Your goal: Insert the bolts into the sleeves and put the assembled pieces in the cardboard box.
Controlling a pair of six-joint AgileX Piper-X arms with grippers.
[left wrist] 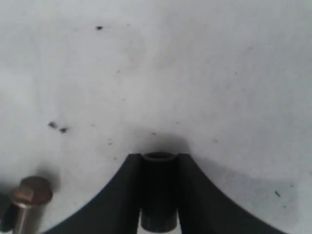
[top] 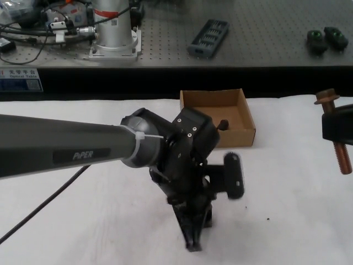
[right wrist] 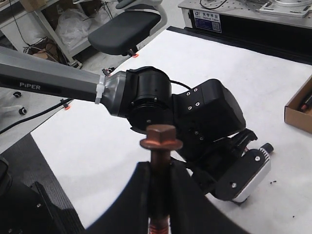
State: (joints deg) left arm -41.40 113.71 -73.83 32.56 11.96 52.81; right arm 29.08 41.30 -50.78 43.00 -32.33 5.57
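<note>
My left gripper point(left wrist: 159, 158) is shut on a short black sleeve point(left wrist: 158, 190), held nearly flat just above the white cloth. In the high view it point(top: 193, 242) points down near the front middle of the bench. A second copper bolt point(left wrist: 29, 197) rests on the cloth close beside it. My right gripper point(right wrist: 160, 166) is shut on a copper flange bolt point(right wrist: 161, 139), head up. It point(top: 337, 131) hangs at the right edge of the bench with the bolt point(top: 343, 158) sticking out below. The open cardboard box point(top: 242, 136) sits behind the left wrist, with a small dark piece point(top: 223, 125) inside.
White cloth point(top: 287, 210) covers the bench. A black cable point(top: 44, 205) trails off at the front left. Behind, a perforated metal table carries a black tray point(top: 208, 36), two dark round parts point(top: 326, 38) and a metal post base point(top: 113, 30). An office chair point(right wrist: 127, 28) stands beyond the bench.
</note>
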